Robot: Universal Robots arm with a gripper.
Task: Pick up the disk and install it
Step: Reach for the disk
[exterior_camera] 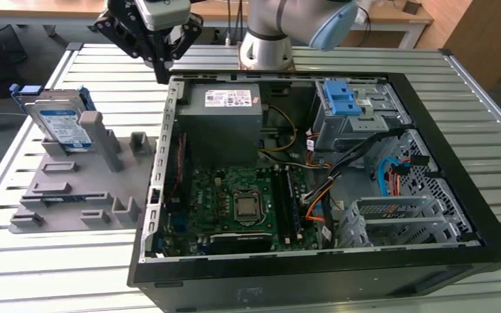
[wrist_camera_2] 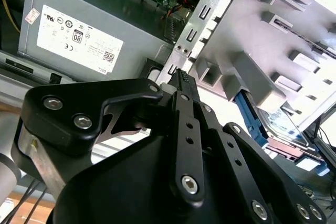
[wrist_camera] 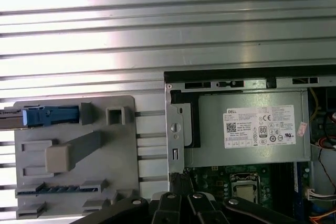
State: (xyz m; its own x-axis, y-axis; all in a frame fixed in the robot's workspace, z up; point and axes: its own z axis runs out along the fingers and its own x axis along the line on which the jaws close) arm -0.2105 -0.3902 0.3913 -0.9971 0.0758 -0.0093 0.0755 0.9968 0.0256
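Disk (exterior_camera: 63, 127) upright in grey fixture (exterior_camera: 68, 189) beside case (exterior_camera: 320, 270), not yet picked; gripper (exterior_camera: 161, 75) clenched, empty, above case corner; install undone.

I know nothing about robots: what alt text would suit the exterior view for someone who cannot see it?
The robot's black gripper, shut and empty, hangs above a corner of an open computer case on a slatted metal table. At the exterior view's left, the disk in its blue bracket stands upright in a grey holder.
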